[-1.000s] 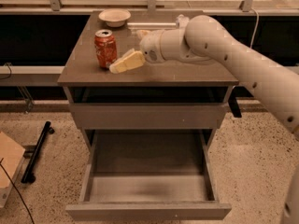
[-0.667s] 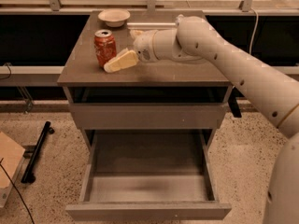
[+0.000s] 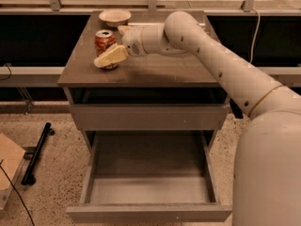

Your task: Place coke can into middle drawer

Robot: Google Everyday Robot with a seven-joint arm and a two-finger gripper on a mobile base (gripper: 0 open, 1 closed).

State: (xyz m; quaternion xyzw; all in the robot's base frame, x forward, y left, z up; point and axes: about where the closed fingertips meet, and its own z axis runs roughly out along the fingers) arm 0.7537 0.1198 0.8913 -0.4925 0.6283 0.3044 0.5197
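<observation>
The coke can (image 3: 104, 39), red-orange with a silver top, stands upright on the cabinet top (image 3: 155, 69) near its left side. My gripper (image 3: 112, 44) is at the can, reaching in from the right. It is open: the near cream finger (image 3: 110, 56) crosses in front of the can's lower part, and the other finger sits behind the can's right side. The can rests on the top, not lifted. The middle drawer (image 3: 150, 213) is pulled fully out below, with a bare pale grey floor.
A pale bowl (image 3: 114, 17) sits at the back of the cabinet top, behind the can. A closed drawer front (image 3: 150, 117) is above the open drawer. A black bar (image 3: 37, 152) and a cardboard piece (image 3: 7, 166) lie on the floor at left.
My gripper has moved left along the cabinet top, and its near finger now overlaps the front of the can. The can and the drawer have not moved.
</observation>
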